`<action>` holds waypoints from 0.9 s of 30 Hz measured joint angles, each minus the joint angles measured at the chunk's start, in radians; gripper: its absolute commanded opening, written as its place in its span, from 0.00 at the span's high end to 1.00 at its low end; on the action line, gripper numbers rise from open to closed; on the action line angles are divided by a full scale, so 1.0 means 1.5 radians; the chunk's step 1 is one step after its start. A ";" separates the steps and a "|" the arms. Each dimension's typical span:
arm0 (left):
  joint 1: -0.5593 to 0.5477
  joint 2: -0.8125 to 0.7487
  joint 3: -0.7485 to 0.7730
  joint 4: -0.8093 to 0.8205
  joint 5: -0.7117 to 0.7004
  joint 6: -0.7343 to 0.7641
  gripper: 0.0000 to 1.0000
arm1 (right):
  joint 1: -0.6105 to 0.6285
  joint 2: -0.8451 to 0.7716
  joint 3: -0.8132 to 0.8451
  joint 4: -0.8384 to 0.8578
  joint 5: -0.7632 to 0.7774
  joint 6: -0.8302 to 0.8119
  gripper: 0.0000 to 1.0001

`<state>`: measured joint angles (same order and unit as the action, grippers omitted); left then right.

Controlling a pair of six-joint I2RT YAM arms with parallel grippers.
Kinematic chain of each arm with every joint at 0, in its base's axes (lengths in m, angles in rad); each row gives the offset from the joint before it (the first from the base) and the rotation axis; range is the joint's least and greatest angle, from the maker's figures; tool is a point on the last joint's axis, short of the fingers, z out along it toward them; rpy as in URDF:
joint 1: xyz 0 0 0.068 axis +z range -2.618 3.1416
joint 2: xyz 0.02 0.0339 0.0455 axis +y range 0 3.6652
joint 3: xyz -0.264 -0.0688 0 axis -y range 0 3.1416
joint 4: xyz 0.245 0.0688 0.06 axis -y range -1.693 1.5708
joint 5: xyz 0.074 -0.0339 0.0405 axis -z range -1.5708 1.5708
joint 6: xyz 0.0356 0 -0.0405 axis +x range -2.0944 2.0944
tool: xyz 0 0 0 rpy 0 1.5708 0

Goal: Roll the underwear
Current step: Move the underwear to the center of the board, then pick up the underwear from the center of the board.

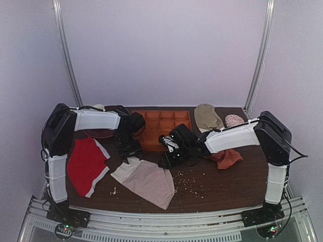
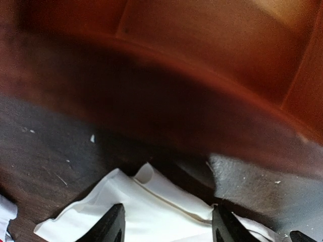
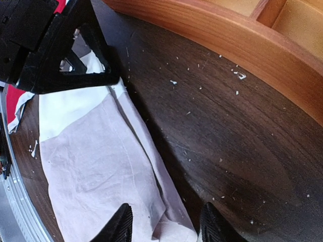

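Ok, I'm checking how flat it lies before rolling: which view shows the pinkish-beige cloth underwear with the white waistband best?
Top external: the whole pinkish-beige cloth underwear shows, spread out. Right wrist shows much of it, cropped at the frame's edges. Left wrist shows only a white waistband corner.

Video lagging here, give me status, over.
Left gripper open over waistband. Right gripper open, empty. Underwear flat, unrolled. Wooden tray close beside, crumbs around.
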<state>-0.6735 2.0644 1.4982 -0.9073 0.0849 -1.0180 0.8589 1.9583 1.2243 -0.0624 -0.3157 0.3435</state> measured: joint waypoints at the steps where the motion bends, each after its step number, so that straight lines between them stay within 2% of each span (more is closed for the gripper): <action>1: 0.001 0.004 0.002 -0.002 0.000 -0.001 0.41 | 0.000 0.004 0.000 0.001 -0.001 0.000 0.54; 8: 0.002 0.006 0.014 -0.009 -0.002 -0.014 0.41 | -0.013 0.020 0.001 0.006 -0.021 0.001 0.53; 15: 0.004 0.006 0.026 -0.018 -0.002 -0.018 0.41 | -0.016 0.034 0.006 0.014 -0.042 0.000 0.57; 16: 0.004 0.006 0.027 -0.021 -0.002 -0.018 0.41 | -0.016 0.039 0.009 0.015 -0.047 0.001 0.59; 22: 0.009 0.010 0.048 -0.036 -0.007 -0.018 0.41 | -0.016 0.057 0.019 0.028 -0.070 -0.001 0.86; 27: 0.014 0.027 0.058 -0.042 -0.012 -0.018 0.44 | -0.016 0.060 0.019 0.032 -0.079 0.000 0.88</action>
<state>-0.6518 2.1056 1.5860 -0.9710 0.0673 -1.0443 0.8345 2.0483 1.2526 -0.0139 -0.4335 0.3431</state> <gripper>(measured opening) 0.576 0.120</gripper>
